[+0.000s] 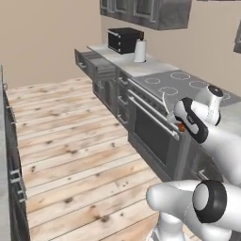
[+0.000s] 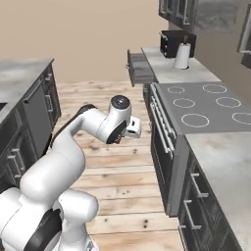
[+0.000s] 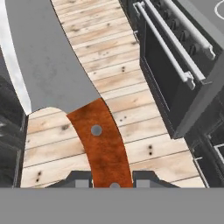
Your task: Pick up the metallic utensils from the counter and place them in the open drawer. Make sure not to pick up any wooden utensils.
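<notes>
The gripper is clenched on the knife, with one finger on each side of the orange-red handle, near its lower end. The grey blade stands out ahead of the hand, over the wooden floor and beside the oven. In the left base view the knife shows as a thin pale sliver in front of the oven door, well above the floor.

The open drawer is at the far end of the row of cabinets, below the paper roll and the dark box; it is well apart from the hand.

I judge the knife as stiff and rather light, but the wide blade puts weight far from the fingers, so it may turn in the grip if the hand swings fast. The handle looks smooth and may slip. Holding it at the handle is right; a hold closer to the blade would be more steady. It should go down flat into the drawer.
</notes>
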Robot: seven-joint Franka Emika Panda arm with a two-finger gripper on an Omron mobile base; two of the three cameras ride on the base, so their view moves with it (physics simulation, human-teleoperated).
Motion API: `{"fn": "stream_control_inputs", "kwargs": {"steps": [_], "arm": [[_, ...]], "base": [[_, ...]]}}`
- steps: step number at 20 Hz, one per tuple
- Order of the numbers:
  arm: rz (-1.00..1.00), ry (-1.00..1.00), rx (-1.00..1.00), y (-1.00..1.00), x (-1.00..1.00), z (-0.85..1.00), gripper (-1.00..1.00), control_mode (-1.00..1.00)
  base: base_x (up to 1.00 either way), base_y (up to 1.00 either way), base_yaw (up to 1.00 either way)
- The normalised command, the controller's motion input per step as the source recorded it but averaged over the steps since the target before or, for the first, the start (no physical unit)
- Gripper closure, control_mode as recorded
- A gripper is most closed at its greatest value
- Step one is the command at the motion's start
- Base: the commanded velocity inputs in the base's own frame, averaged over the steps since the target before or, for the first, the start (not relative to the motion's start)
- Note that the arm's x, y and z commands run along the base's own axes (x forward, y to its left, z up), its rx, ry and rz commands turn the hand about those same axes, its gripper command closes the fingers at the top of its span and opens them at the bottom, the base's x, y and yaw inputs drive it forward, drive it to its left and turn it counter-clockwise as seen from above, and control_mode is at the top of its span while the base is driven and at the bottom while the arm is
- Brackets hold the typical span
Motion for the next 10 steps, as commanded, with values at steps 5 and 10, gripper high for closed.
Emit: {"fn": "stream_control_inputs", "kwargs": {"steps": [5,10], "arm": [[0.0,0.0,0.0,0.0,0.0,0.0,1.0,1.0],[0.0,0.0,0.0,0.0,0.0,0.0,1.0,1.0]], "base": [[1.0,0.12,0.07],[1.0,0.04,0.08]]}}
